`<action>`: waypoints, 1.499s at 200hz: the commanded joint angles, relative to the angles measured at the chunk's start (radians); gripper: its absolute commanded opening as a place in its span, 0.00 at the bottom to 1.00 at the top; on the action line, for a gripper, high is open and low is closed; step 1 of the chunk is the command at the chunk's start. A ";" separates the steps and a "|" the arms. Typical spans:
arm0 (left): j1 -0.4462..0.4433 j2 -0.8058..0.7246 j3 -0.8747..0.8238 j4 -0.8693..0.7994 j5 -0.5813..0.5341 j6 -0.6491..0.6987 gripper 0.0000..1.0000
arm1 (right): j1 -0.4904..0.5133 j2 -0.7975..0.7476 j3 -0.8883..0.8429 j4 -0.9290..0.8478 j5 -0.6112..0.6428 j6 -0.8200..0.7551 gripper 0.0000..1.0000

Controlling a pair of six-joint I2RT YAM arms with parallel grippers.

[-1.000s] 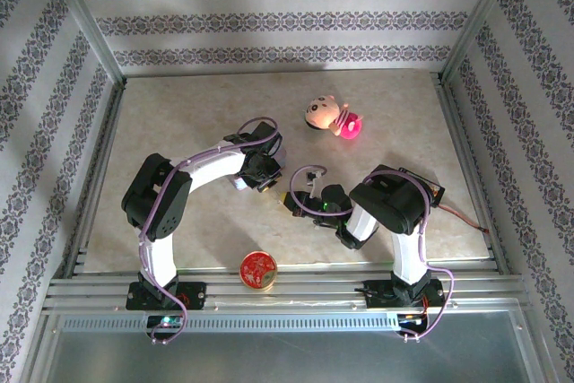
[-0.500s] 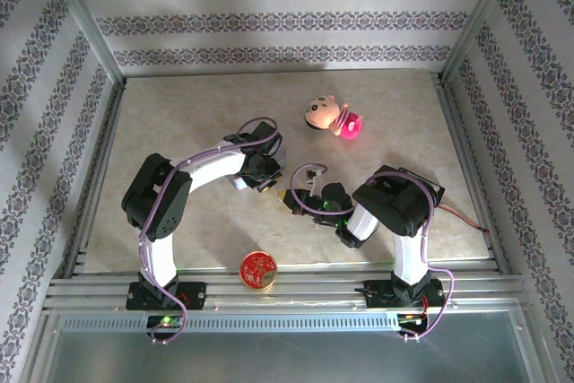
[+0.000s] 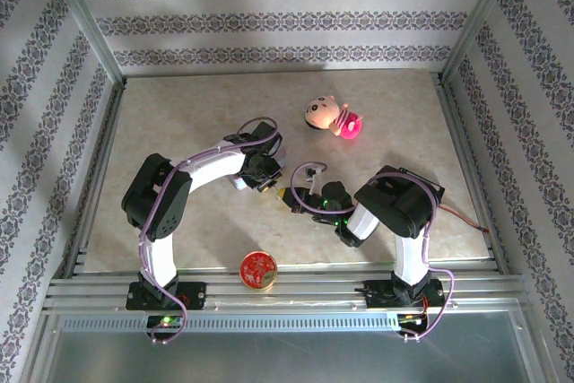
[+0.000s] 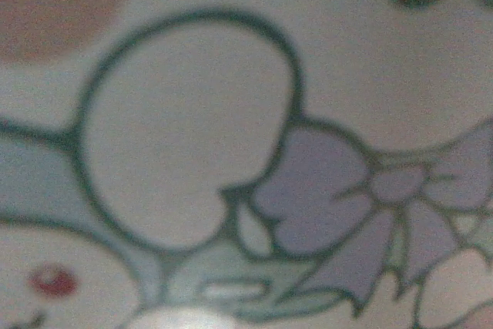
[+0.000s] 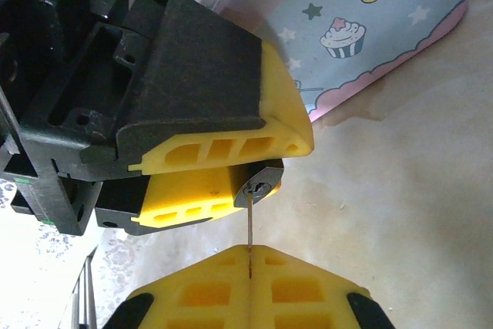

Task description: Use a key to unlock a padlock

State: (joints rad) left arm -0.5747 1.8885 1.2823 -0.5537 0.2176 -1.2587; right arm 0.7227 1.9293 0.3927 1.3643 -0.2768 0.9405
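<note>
My left gripper [image 5: 286, 161] is shut on the padlock [image 5: 262, 185]. The lock's black keyhole face peeks out between the yellow fingers. From below, my right gripper [image 5: 252, 250] is shut on the key [image 5: 250, 229]. The key's thin blade stands upright with its tip at the keyhole. In the top view the left gripper [image 3: 269, 188] and the right gripper [image 3: 289, 198] meet nose to nose at mid-table. A pale blue tin [image 5: 377, 28] with a cupcake print lies behind them. Its blurred cartoon lid [image 4: 185, 136] shows very close in the left wrist view.
A pink-and-cream pig doll [image 3: 330, 116] lies at the back, right of centre. A round red tin [image 3: 257, 270] sits at the near edge between the arm bases. Metal rails [image 3: 269, 289] border the table's front and sides.
My right gripper has crept a little up and left with the key, closing on the left gripper. The left arm has stayed still.
</note>
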 commanded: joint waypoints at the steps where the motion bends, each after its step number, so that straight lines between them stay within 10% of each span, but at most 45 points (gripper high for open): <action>1: 0.010 -0.011 -0.018 -0.025 0.043 -0.039 0.29 | 0.009 -0.012 0.007 0.022 0.013 0.000 0.00; 300: 0.008 -0.009 -0.035 0.002 0.062 -0.042 0.29 | 0.009 0.005 0.040 0.022 0.047 -0.007 0.00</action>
State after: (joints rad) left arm -0.5747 1.8881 1.2736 -0.5339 0.2165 -1.2621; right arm 0.7231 1.9472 0.4042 1.3624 -0.2512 0.9405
